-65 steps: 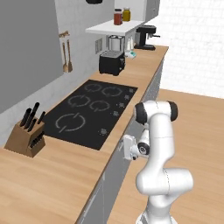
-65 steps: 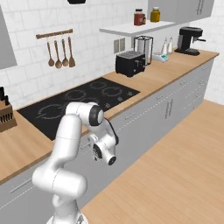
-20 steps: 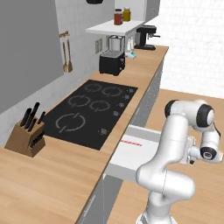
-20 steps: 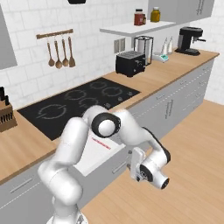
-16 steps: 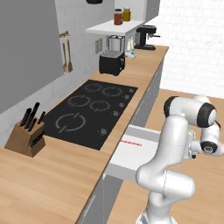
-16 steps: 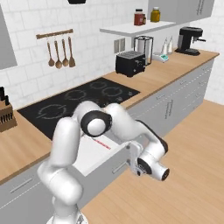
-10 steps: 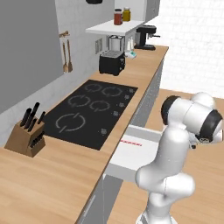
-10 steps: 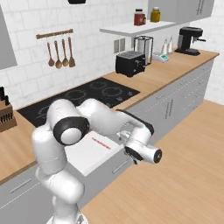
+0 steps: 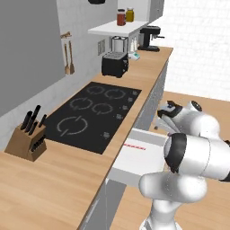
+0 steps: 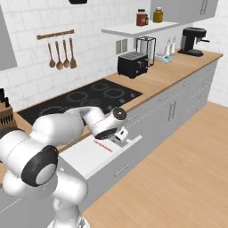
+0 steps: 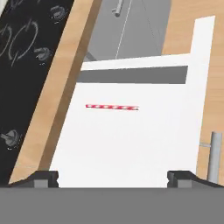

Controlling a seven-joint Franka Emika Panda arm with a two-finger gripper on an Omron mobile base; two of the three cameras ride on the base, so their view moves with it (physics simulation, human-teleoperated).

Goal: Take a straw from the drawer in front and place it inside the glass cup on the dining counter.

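The wide white box drawer (image 11: 131,144) is pulled out below the black hob (image 9: 92,114). The thin red-and-white striped straw (image 11: 112,107) is seen lying flat inside it. The two dark fingers (image 11: 43,178) are spread wide apart, held above the straw, not touching it.

The drawer (image 9: 143,158) now stands pulled out, and the end effector (image 10: 121,138) has swung back over it.

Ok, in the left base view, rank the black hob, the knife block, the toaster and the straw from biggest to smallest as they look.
1. Black hob.
2. Knife block.
3. Toaster.
4. Straw in the open drawer, the thinnest.
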